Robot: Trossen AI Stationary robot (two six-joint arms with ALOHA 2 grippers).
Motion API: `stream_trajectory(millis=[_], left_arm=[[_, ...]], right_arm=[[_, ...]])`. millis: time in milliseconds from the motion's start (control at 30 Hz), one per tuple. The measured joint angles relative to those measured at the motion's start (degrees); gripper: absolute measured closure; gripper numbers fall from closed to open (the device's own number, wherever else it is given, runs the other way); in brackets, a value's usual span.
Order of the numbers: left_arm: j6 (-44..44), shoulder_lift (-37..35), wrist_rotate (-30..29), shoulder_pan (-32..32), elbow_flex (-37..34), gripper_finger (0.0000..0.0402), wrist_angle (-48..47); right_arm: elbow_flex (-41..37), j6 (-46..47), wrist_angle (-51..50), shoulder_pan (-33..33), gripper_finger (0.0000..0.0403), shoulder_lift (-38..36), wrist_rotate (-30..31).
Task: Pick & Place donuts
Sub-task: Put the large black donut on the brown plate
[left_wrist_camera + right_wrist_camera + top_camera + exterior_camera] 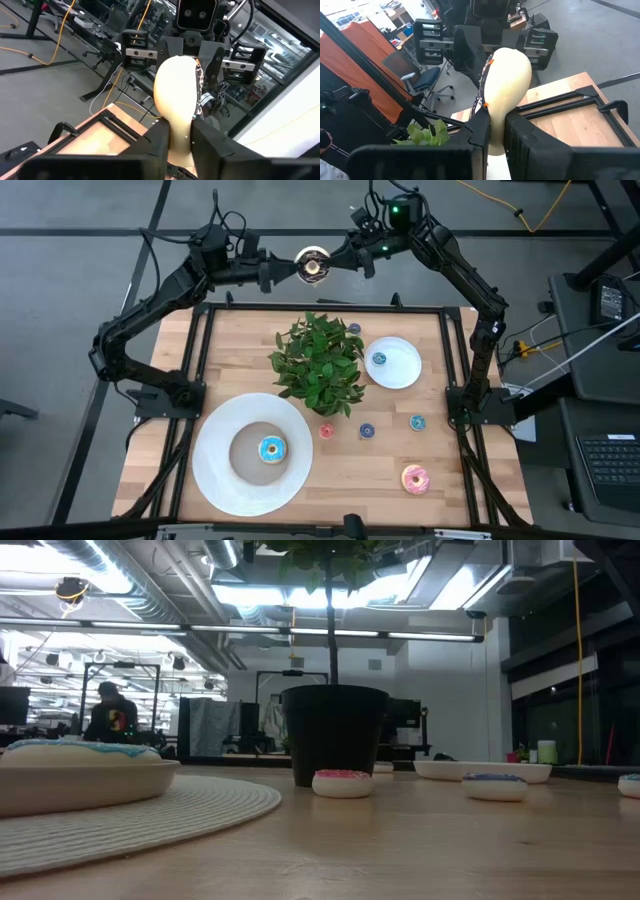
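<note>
While the chocolate donut (313, 266) is being held edge-on beyond the bench's (240, 350) far edge, it is being gripped from both sides: left claw (283, 271) clenched on it, right claw (343, 259) clenched on it too. Blue-frosted donut (272, 448) is being carried by the large plate (215, 470) near the bench's front-left corner; pink-frosted donut (414, 478) is lying near the front-right corner.

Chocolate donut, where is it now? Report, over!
Chocolate donut in the air past the table's far edge. Left gripper and right gripper both shut on it, one per side. Nothing in the way.
</note>
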Motion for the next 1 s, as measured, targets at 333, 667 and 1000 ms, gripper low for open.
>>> stream_trajectory(millis=[333,667,1000], left_arm=[[-3.58,-0.04,0.19,-0.01,0.0,0.039,-0.03],[-1.91,-0.33,-0.11,0.85,0.0,0.0395,-2.75],[3.13,-2.26,-0.05,4.99,0.0,0.0397,-10.47]], right_arm=[[-0.02,-4.61,0.23,-0.94,0.0308,0.0,-6.63],[-0.02,-3.98,-3.21,-5.4,0.0195,0.0,-10.77],[-0.04,-24.64,-32.07,-11.98,0.0198,0.0,0.24]])
